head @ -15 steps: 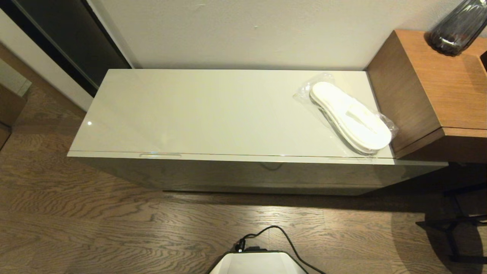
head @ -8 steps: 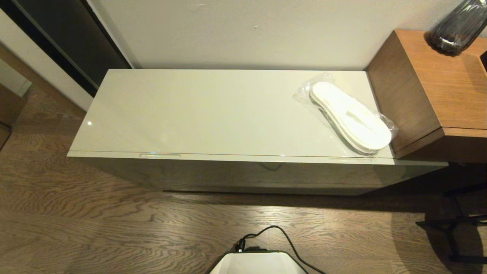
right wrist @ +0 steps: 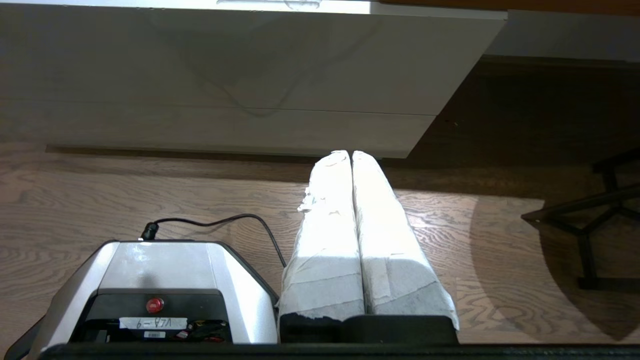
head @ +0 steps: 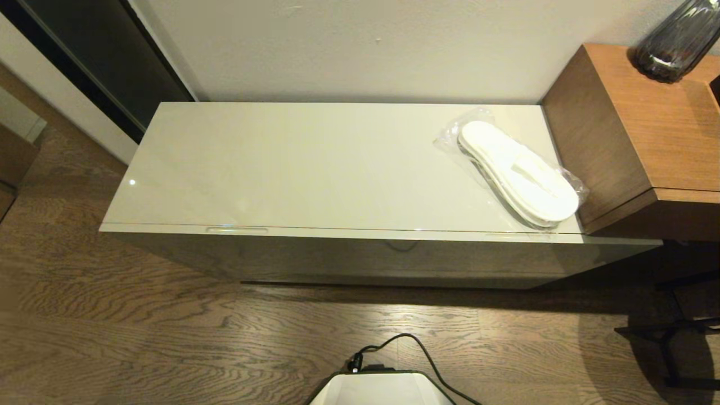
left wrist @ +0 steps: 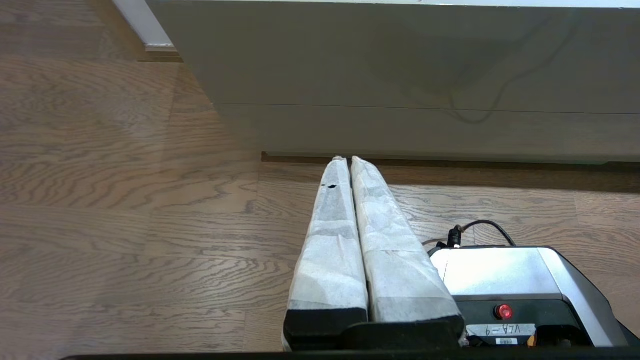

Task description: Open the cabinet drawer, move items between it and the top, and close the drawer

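No change: slippers (head: 518, 173) still on top (head: 292, 169), drawer (head: 365, 256) closed.

Brown wooden side table (head: 664, 129) standing right of the cabinet, carrying a dark glass vase (head: 678, 39); wood-grain floor (head: 140, 337) lying below.

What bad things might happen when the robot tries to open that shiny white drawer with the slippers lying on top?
The white slippers in clear plastic wrap lie at the front right edge of the glossy off-white cabinet top, so a jolt might slide them off. The closed off-white drawer front shows only a slim recessed handle slot, which the shut left gripper or shut right gripper might slip out of.
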You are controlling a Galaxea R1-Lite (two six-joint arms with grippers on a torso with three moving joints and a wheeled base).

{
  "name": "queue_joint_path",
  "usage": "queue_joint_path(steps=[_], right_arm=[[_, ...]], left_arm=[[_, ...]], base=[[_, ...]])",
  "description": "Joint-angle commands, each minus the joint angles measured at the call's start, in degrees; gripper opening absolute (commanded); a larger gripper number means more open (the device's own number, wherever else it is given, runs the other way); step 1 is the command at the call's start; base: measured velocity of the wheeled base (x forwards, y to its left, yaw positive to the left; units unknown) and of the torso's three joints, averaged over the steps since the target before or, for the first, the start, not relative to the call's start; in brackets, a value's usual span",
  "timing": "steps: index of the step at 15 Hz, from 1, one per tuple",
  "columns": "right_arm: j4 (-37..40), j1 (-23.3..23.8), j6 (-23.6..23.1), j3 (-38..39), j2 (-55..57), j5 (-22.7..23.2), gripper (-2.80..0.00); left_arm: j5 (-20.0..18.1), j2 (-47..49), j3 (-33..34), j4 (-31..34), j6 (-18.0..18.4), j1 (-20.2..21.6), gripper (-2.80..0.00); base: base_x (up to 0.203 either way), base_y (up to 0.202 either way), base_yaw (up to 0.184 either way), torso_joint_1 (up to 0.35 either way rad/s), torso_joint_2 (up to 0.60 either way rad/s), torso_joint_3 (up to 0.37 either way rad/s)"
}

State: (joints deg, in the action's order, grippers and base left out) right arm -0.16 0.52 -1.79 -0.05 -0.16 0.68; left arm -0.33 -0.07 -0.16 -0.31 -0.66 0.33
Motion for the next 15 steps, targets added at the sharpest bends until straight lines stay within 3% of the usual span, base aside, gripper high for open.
queue_joint_path(steps=[1,15], right_arm=[[-0.04,0.0,0.03,-0.04,0.16,0.05,-2.8],[-0.02,0.0,0.03,-0.04,0.16,0.02,-2.8]], left_arm=[[-0.02,0.07,-0.02,-0.04,-0.04,0.02,-2.8],[-0.02,0.07,-0.02,-0.04,-0.04,0.02,-2.8]], base=[[0.0,0.0,0.0,0.0,0.0,0.0],[0.0,0.0,0.0,0.0,0.0,0.0]])
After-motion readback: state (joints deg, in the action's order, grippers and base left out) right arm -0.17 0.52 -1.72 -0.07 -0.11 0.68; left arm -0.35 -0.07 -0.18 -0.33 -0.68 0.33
